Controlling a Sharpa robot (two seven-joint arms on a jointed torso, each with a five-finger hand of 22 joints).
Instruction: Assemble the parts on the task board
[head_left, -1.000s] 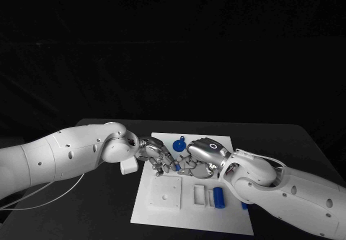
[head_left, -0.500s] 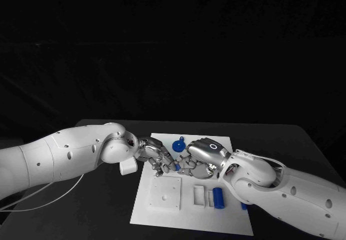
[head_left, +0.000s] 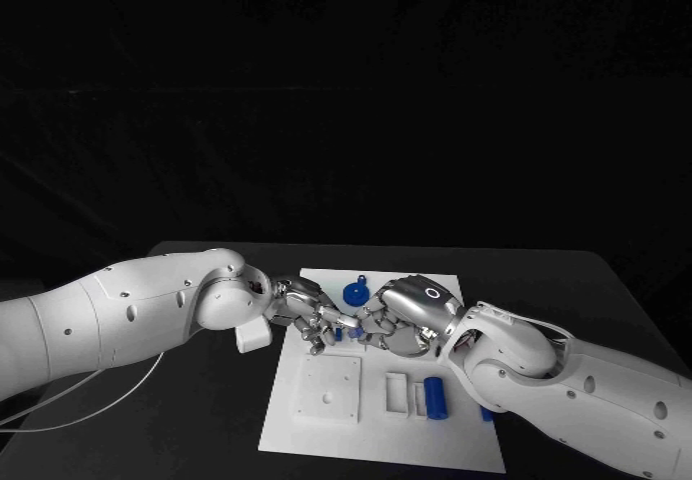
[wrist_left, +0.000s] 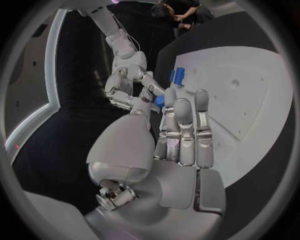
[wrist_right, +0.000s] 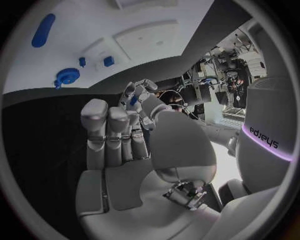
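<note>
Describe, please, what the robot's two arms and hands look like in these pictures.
Both arms are smooth white shells with small dark screw holes. The left arm trails thin white cables beneath it. The left hand and right hand are silver metal with jointed fingers; the right hand carries a glowing ring on its back.

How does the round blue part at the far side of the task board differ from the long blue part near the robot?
The round blue part is a disc with a small tab; the long blue part is a narrow bar. The round one lies at the board's far end, the long one toward its near end, beside a white slotted block. Both are blue and lie unheld on the task board.
</note>
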